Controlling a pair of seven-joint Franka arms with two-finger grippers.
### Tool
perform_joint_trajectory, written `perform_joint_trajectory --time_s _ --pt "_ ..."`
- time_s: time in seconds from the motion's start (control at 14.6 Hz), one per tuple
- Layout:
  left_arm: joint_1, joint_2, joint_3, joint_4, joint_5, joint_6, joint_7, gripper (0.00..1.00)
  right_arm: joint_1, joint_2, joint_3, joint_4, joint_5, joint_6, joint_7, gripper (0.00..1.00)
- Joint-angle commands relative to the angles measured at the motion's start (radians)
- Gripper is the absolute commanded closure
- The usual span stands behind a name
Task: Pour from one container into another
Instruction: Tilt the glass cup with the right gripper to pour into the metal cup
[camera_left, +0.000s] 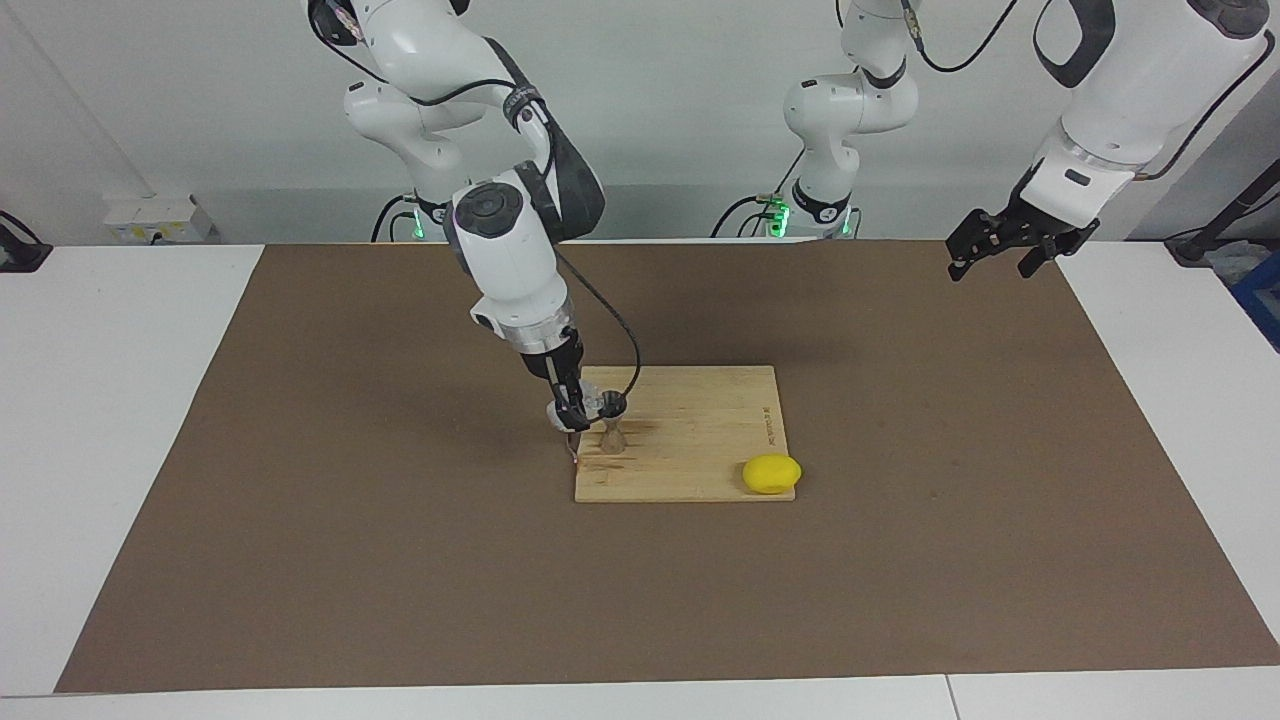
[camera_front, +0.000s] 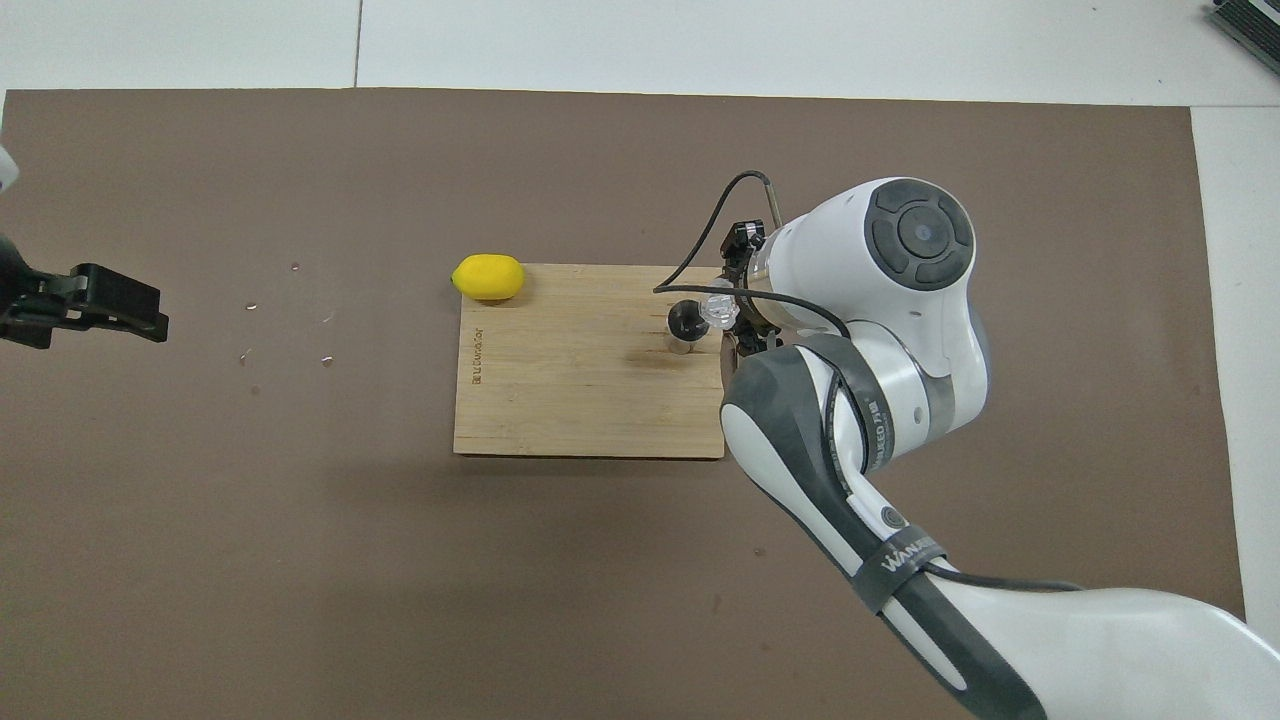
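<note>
Facing view: right tool (camera_left: 578, 412) clamped on clear cup (camera_left: 603, 403), tipped over jigger (camera_left: 613, 437) standing on board (camera_left: 690, 440); left tool (camera_left: 1005, 245) waiting, fingers apart

Overhead view: cup (camera_front: 718, 312) touching jigger (camera_front: 684, 320) rim; probably light, slick, brittle, best held by sidewall

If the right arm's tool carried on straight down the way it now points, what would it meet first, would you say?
Most likely the wooden cutting board. The right tool points steeply down over the board's edge at the right arm's end, holding the clear cup at the jigger beside it. Depth is unclear, so it might meet the brown mat instead.
</note>
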Motion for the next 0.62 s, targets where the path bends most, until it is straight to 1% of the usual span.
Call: perform_joint_trajectory --time_s 0.0,0.14,0.55 --pt "-0.008 -0.012 0.003 -0.016 0.012 0.004 -0.002 0.0 0.019 0.015 -0.001 0.03 -0.058 -0.023 0.032 1.0" --pt "-0.008 -0.012 0.003 -0.016 0.012 0.004 -0.002 0.0 0.023 0.017 0.0 0.043 -0.095 -0.024 0.032 1.0" --pt "-0.008 -0.012 0.003 -0.016 0.012 0.004 -0.002 0.0 0.044 0.015 0.0 0.046 -0.149 -0.044 0.033 1.0"
